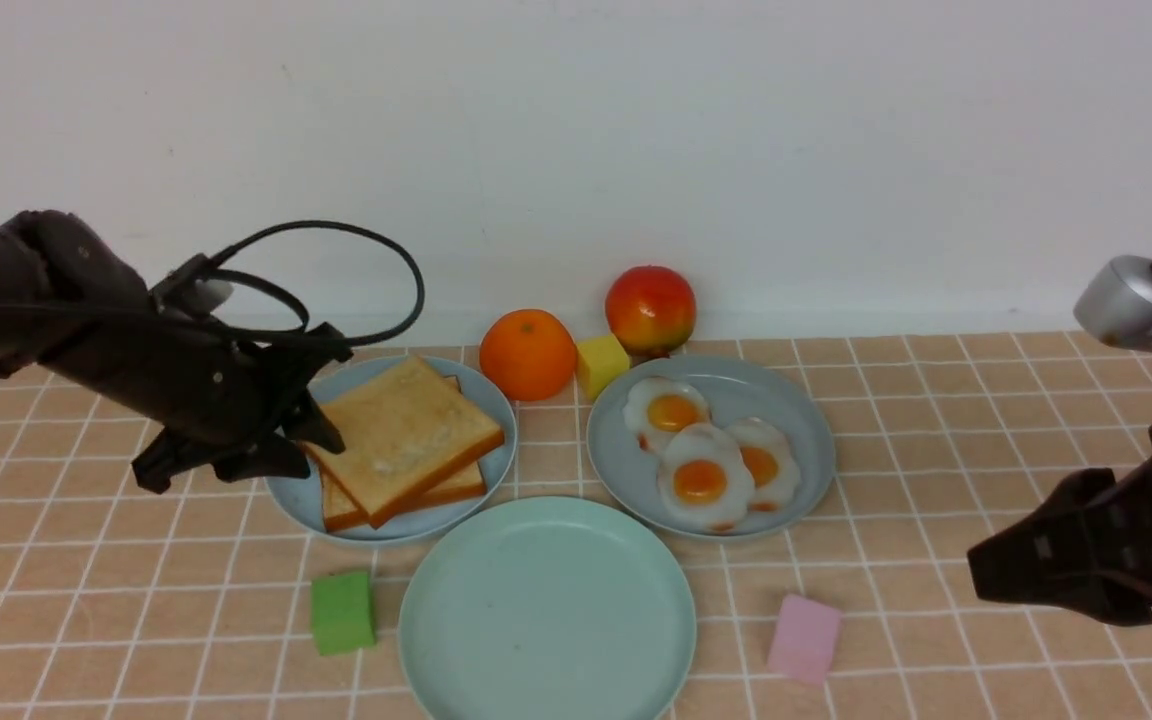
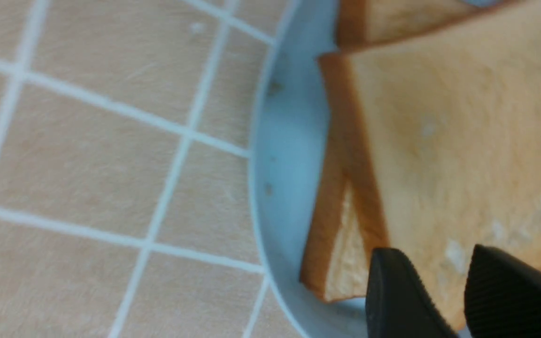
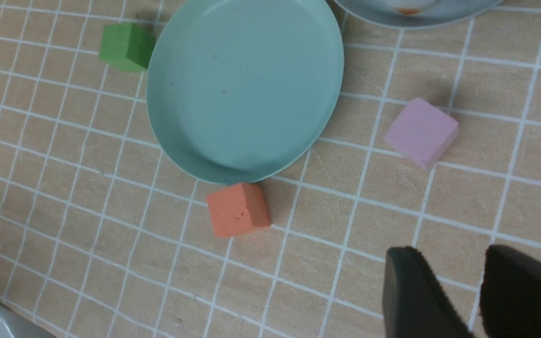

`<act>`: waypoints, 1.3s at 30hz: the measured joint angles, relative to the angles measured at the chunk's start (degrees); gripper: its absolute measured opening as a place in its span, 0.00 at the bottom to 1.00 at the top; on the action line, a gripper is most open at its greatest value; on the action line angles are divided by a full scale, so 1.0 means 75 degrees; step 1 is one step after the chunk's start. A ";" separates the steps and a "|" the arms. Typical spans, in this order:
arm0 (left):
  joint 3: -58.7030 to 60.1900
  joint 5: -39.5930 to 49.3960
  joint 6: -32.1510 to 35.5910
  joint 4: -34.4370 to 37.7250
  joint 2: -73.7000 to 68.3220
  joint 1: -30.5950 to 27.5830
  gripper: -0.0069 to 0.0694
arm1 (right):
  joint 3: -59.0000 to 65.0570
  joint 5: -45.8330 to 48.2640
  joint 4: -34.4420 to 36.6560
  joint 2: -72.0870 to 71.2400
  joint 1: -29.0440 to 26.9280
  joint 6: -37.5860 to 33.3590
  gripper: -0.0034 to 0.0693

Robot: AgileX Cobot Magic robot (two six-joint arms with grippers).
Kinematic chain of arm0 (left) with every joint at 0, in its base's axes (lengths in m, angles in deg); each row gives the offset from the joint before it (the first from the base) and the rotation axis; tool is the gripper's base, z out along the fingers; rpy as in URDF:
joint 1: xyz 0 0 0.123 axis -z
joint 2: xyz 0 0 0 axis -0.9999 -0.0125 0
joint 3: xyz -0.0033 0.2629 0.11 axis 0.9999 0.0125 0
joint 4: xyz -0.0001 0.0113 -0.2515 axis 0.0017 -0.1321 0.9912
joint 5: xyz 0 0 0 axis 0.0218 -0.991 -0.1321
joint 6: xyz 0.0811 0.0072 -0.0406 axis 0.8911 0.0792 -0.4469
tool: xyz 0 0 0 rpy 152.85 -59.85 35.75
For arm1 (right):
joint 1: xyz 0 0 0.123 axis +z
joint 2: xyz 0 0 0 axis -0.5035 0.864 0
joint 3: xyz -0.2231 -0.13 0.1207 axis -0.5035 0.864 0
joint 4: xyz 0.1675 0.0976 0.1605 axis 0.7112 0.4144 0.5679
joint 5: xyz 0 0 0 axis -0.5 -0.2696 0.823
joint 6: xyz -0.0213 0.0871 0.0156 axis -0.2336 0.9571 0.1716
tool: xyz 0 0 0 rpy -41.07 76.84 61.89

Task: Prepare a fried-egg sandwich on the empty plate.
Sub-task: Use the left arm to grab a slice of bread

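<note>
Nearest the front camera, the pale mint-green plate (image 1: 546, 610) is seen on the tiled worktop (image 1: 936, 440) with nothing on it. A green block (image 1: 342, 610) is set just beside its left rim and a pink block (image 1: 804, 637) near its right. An orange-red block (image 3: 237, 209) is shown by the right wrist view against the plate's near rim.

Behind the mint plate, to the left, two toast slices are stacked on the light sky-blue plate (image 1: 286, 500): the top slice (image 1: 401, 435) is turned askew over the bottom slice (image 1: 456, 488). To the right, three fried eggs (image 1: 701, 480) are laid overlapping on the grey-blue plate (image 1: 796, 420). An orange (image 1: 526, 352), a yellow block (image 1: 601, 365) and a red-and-yellow apple (image 1: 649, 308) are lined up by the wall.

The left claw (image 1: 321, 450) is held at the left edge of the toast stack; its fingers (image 2: 392, 291) are parted by a narrow gap over the top slice's corner, and nothing is clamped. The right claw (image 1: 976, 570) is held above bare worktop at the right, well apart from the eggs, fingers likewise slightly apart and empty.
</note>
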 joint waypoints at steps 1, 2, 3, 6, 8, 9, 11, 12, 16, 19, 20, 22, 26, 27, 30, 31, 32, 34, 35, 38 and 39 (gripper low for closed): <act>-0.0001 0.0000 0.0000 -0.0016 0.0000 0.0000 0.40 | 0.0000 0.0000 0.0000 0.0000 0.0000 0.0000 0.38; -0.0018 0.0000 -0.0266 -0.0072 -0.0019 0.0000 0.40 | 0.0000 0.0000 0.0016 0.0000 0.0000 0.0000 0.38; -0.0018 -0.0025 -0.0363 -0.0072 -0.0058 0.0000 0.40 | 0.0000 -0.0007 0.0016 0.0000 0.0000 0.0000 0.38; -0.0024 -0.0118 -0.0434 0.0001 -0.0252 0.0000 0.40 | 0.0000 -0.0014 0.0016 0.0000 0.0000 0.0000 0.38; -0.0024 -0.0191 -0.0445 0.0120 -0.0358 0.0000 0.40 | 0.0000 -0.0014 0.0016 0.0000 0.0000 0.0000 0.38; -0.0026 -0.0250 -0.0436 0.0227 -0.0432 0.0000 0.40 | 0.0000 -0.0020 0.0016 0.0000 0.0000 0.0000 0.38; -0.0032 -0.0377 -0.0211 0.0637 -0.0668 0.0000 0.40 | 0.0000 -0.0020 0.0016 0.0000 0.0000 0.0000 0.38; -0.0040 -0.0400 -0.0046 0.0820 -0.0745 0.0000 0.40 | 0.0000 -0.0020 0.0016 0.0000 0.0000 -0.0009 0.38; -0.0064 -0.0473 0.0759 0.1401 -0.0883 0.0000 0.40 | 0.0000 -0.0020 0.0016 0.0000 0.0000 -0.0009 0.38; -0.0064 -0.0481 0.1064 0.1538 -0.0891 0.0000 0.40 | 0.0000 -0.0013 0.0016 0.0000 0.0000 -0.0009 0.38; -0.0064 -0.0474 0.1164 0.1580 -0.0897 0.0000 0.40 | 0.0000 0.0005 0.0016 0.0000 0.0000 -0.0009 0.38; -0.0071 -0.0443 0.1309 0.1595 -0.0906 0.0000 0.39 | 0.0000 0.0032 0.0016 0.0000 0.0000 -0.0009 0.38; -0.0090 -0.0413 0.1363 0.1637 -0.0906 0.0000 0.28 | 0.0000 0.0047 0.0010 0.0000 0.0000 -0.0009 0.38; -0.0100 -0.0403 0.1371 0.1654 -0.0906 0.0000 0.24 | 0.0000 0.0053 0.0010 0.0000 0.0000 -0.0009 0.38; -0.0106 -0.0404 0.1379 0.1657 -0.0898 0.0000 0.12 | 0.0000 0.0105 0.0015 0.0000 0.0000 -0.0009 0.38; -0.0106 -0.0404 0.1379 0.1637 -0.0889 0.0000 0.10 | 0.0000 0.0123 0.0015 0.0000 0.0000 -0.0009 0.38; -0.0106 -0.0401 0.1379 0.1565 -0.0867 0.0000 0.08 | 0.0000 0.0163 0.0017 0.0000 0.0000 -0.0009 0.38; -0.0106 -0.0383 0.1369 0.1499 -0.0846 0.0000 0.08 | 0.0000 0.0197 0.0017 0.0000 0.0000 -0.0009 0.38; -0.0106 -0.0349 0.1309 0.1341 -0.0793 0.0000 0.07 | 0.0000 0.0241 0.0017 0.0000 0.0000 -0.0009 0.38; -0.0106 -0.0229 0.1175 0.0764 -0.0581 0.0000 0.07 | 0.0000 0.0264 0.0017 0.0000 0.0000 -0.0009 0.38; -0.0099 -0.0211 0.1135 0.0576 -0.0473 0.0000 0.07 | 0.0000 0.0264 0.0017 0.0000 0.0000 -0.0009 0.38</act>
